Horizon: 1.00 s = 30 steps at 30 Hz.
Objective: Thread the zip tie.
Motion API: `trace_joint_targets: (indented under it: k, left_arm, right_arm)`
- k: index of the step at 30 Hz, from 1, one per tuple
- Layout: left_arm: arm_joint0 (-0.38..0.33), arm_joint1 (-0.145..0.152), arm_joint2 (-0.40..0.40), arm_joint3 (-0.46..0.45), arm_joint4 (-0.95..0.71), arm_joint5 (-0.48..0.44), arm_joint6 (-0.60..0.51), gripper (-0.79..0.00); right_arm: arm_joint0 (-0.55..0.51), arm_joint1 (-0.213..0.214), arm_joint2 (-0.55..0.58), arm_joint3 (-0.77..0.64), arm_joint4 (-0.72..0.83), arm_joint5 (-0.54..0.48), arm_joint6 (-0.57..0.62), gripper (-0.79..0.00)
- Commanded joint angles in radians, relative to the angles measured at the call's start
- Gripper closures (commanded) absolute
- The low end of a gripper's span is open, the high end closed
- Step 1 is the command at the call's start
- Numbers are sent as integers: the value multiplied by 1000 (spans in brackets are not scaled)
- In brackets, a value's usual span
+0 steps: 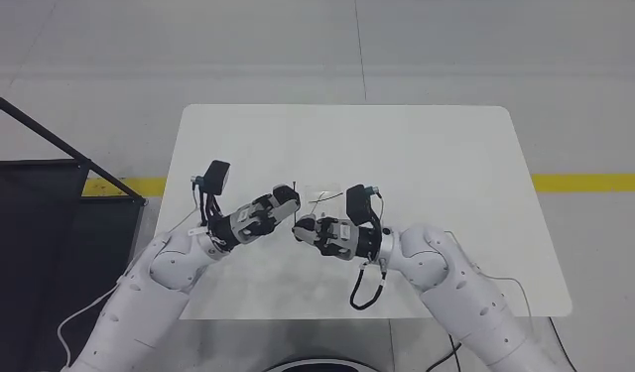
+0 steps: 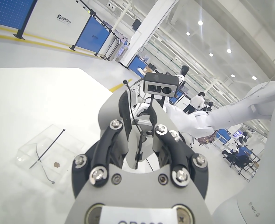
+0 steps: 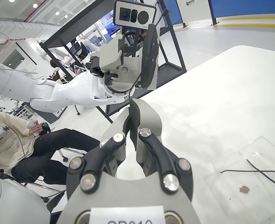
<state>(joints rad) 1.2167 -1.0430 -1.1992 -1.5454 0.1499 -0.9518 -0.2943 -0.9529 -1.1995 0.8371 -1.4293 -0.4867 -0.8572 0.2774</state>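
- The thin black plastic zip tie (image 2: 128,92), with a small square head at one end, sits between the two grippers above the near middle of the white table (image 1: 446,174).
- The right gripper (image 3: 130,110) is pinched closed on its other end.
- The left gripper (image 2: 139,100) stands parted, with the strap lying along one pad.

Near the front middle of the surface (image 1: 437,154), the left claw (image 1: 294,195) and right claw (image 1: 297,233) stand tip to tip, and a zip tie (image 2: 140,141) strung between them bars the gap. A clear tray (image 2: 67,148) lies just beyond them at 1 o'clock. From 11 round to 3 o'clock the surface lies open, while a black rack (image 1: 60,233) stands off its edge at 9 o'clock.
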Motion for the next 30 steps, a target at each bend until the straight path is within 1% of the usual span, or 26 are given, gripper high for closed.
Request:
trace_joint_targets:
  k: [1, 5, 8, 9, 14, 30]
  left_arm:
    - [-1, -1, 0, 1, 0, 1, -1, -262]
    - [-3, -3, 2, 6, -1, 3, -4, -231]
    - [-5, -4, 3, 8, -1, 5, -7, -95]
    - [-6, -4, 4, 9, -1, 5, -7, -68]
    - [-8, -6, 6, 12, -2, 5, -11, -6]
    - [-7, -11, 1, 15, 1, 4, -9, -6]
  right_arm:
    - [1, -1, -1, 0, 2, -1, 7, 0]
    - [1, -3, 1, 1, 2, -1, 15, 0]
    - [0, -3, 2, 3, 7, -2, 22, 0]
    - [0, -4, 3, 3, 8, -2, 23, 0]
    - [-1, -5, 6, 6, 12, -2, 30, 0]
    - [6, -12, 6, 12, 28, 6, 65, 0]
